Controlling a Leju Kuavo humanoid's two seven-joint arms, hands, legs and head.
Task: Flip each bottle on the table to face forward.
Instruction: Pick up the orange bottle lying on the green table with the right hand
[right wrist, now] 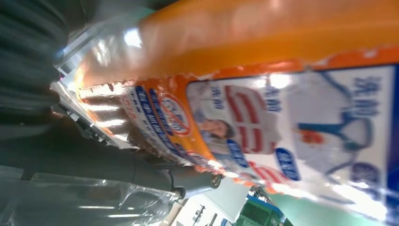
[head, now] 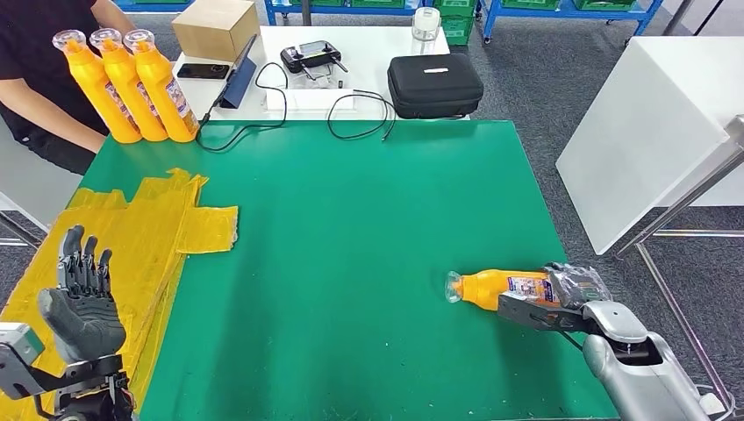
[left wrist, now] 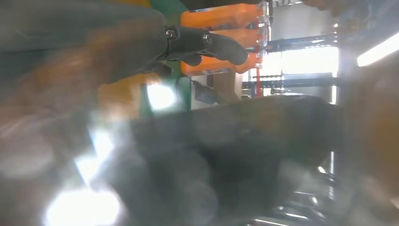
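An orange bottle [head: 496, 287] lies on its side near the right front of the green table [head: 351, 246], cap pointing left. My right hand [head: 561, 298] grips its base end; the right wrist view shows the bottle [right wrist: 263, 70] and its label close up against the fingers [right wrist: 94, 162]. Three orange bottles [head: 132, 83] stand upright in a row at the table's far left corner; the left wrist view catches these bottles [left wrist: 221, 35] past a dark finger [left wrist: 207, 42]. My left hand [head: 81, 298] is raised at the front left, fingers spread, holding nothing.
Yellow sheeting [head: 140, 237] covers the table's left side. A person in black [head: 44, 70] stands behind the three bottles. Beyond the far edge sit a cardboard box [head: 215, 26], a black case [head: 434, 85], a controller [head: 311, 57] and cables [head: 351, 118]. A white table [head: 649, 114] stands to the right.
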